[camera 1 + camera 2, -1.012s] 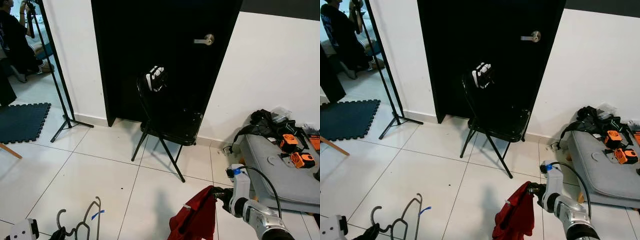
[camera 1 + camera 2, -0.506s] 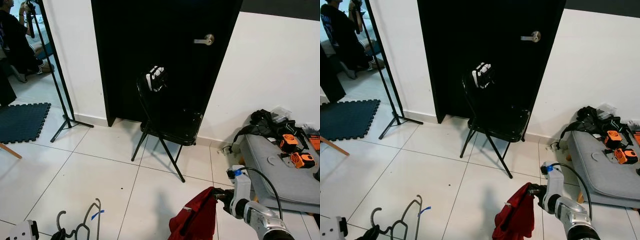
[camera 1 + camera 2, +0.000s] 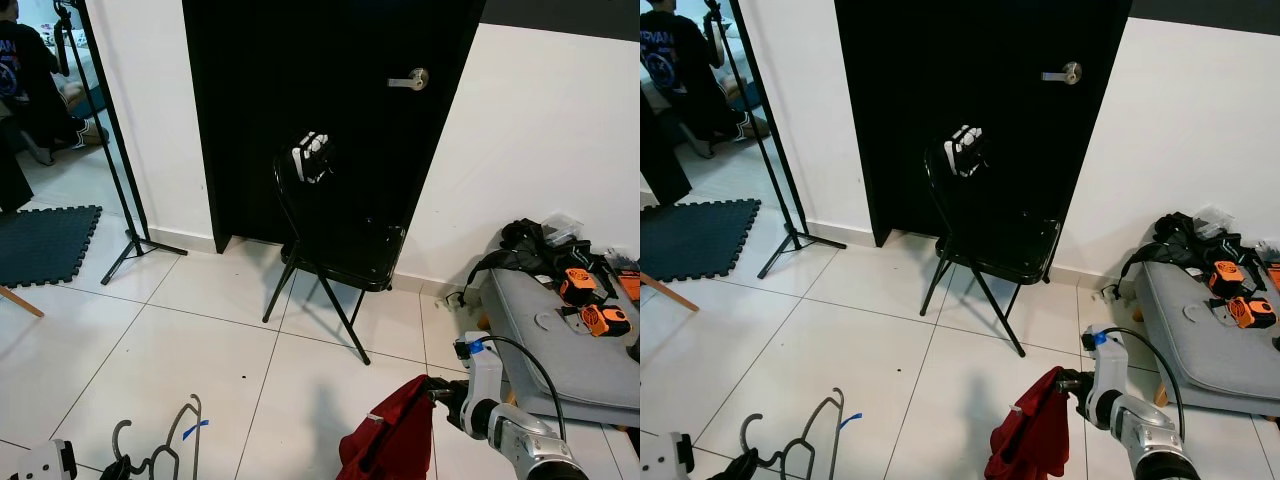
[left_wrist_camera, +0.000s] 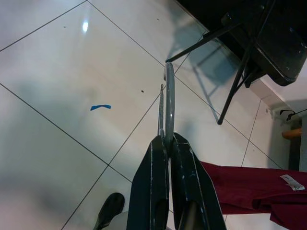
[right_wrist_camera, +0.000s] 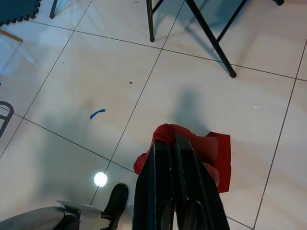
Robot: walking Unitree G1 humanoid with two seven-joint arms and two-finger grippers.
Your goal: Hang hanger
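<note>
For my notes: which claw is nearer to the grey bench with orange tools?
Right. The right claw, holding the red garment, is beside the grey bench; the left claw is far across the floor.

Person in the dark printed T-shirt, far left beyond the black tripod stand — arm that was raised by the head is now lower, and the torso shows more squarely, shirt print in view. Right gripper, pinching the red cloth garment — practically unmoved, the cloth's top edge staying with it.
</note>
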